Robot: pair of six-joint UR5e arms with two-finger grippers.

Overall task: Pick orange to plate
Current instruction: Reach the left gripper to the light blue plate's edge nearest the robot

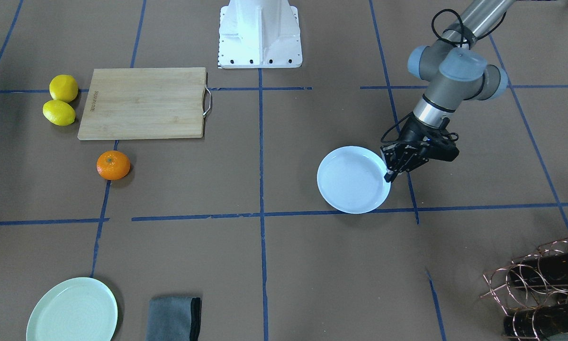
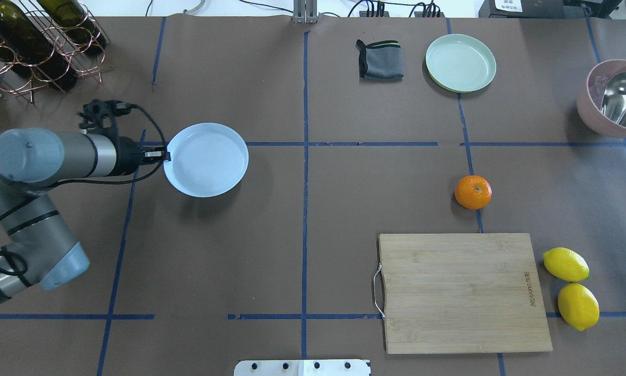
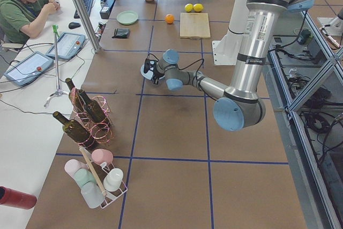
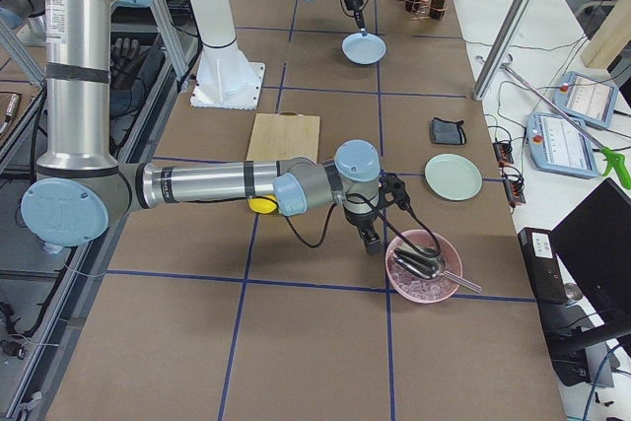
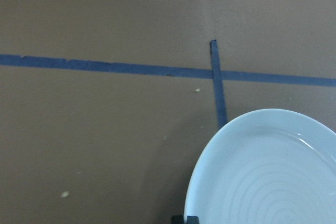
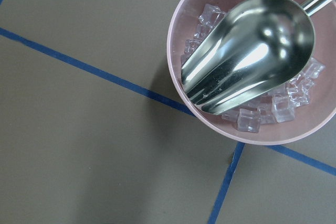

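Looking over the feeds, I see the orange (image 1: 113, 165) on the table (image 1: 312, 142), sitting on a blue tape line just off a corner of the board (image 1: 144, 103). It is well apart from the plate (image 1: 354, 180), which is held up over the robot's left half of the table.

The left gripper (image 1: 391, 174) tilts down onto the plate's rim on the arm's side, with its fingers drawn close together and pinching that rim. In the left wrist view, a dark fingertip at the bottom edge meets the rim.

The right gripper (image 4: 373, 242) hangs just beside the pink bowl (image 6: 176, 51). Only the side view shows it, so I cannot tell whether its fingers are spread or pressed together. Its wrist camera looks down on a steel scoop (image 6: 252, 51) resting on ice (image 6: 247, 120) in the bowl.

The board has a brand word burnt in along the short edge nearest the two lemons (image 1: 59, 112), but the letters are too small for me to read. The lemons touch each other just beside that edge. A label runs down the left arm (image 3: 252, 52), also unreadable.
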